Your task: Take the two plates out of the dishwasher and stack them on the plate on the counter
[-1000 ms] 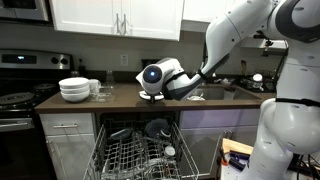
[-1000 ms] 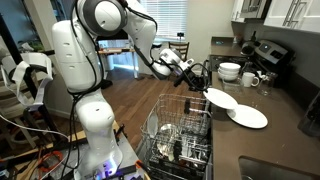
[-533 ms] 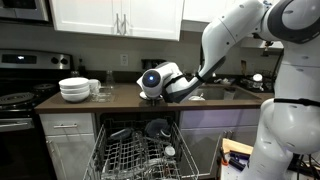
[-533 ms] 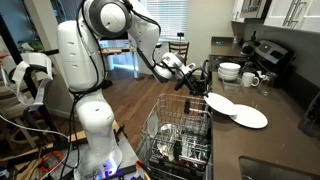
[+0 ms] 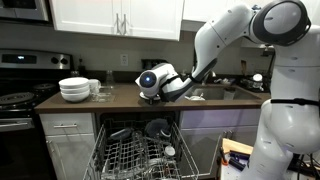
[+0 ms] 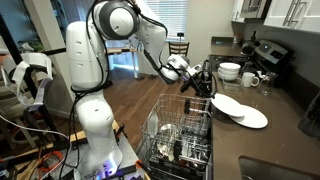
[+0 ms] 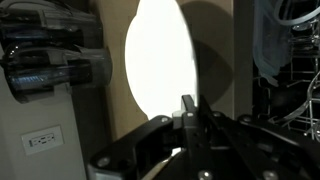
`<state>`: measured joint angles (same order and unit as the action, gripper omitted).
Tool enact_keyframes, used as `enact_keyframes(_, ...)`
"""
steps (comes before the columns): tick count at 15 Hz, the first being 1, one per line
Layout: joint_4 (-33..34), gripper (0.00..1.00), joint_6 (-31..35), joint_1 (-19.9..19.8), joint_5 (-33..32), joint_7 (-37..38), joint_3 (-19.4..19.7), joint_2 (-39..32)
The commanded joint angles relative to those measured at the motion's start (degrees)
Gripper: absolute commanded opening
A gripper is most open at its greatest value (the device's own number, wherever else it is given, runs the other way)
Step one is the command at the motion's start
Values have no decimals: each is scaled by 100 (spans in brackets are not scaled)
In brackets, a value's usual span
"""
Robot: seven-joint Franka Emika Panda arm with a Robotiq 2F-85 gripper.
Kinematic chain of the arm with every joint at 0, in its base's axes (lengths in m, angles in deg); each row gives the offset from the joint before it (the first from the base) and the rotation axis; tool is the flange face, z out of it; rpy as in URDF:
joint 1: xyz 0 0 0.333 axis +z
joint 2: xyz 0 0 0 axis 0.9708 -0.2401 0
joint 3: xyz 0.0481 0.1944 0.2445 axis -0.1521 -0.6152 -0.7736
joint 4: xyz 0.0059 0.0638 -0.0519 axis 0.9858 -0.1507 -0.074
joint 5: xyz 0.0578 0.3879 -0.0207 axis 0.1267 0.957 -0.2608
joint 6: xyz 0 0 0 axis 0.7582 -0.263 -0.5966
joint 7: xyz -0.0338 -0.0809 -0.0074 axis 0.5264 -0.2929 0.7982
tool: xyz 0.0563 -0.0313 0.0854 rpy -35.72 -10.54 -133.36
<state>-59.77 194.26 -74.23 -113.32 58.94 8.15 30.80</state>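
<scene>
Over the counter [image 6: 290,130], the gripper [image 6: 207,85] has its jaws clamped on the rim of one held plate [image 6: 226,105], tilted just above the single counter plate [image 6: 254,118]. So two plates up top, with the dishwasher rack [image 6: 180,130] pulled out below.

Plain white is seen on the round ceramic plate [image 7: 160,60], the second round plate [image 6: 255,119] and the stacked bowls [image 5: 74,90], black on the metal gripper [image 7: 188,112], dark brown on the flat countertop [image 5: 120,98], and silver-grey on the wire dishwasher rack [image 5: 130,155].
</scene>
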Motion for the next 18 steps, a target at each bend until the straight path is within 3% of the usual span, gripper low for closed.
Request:
enact_keyframes(1,395,2,118,-135,-333,137,16,-241)
enact_keyframes(13,1046,2,303,-394,-218,99,220,-800)
enact_keyframes(18,955,6,327,-416,-75,-10,216,-833)
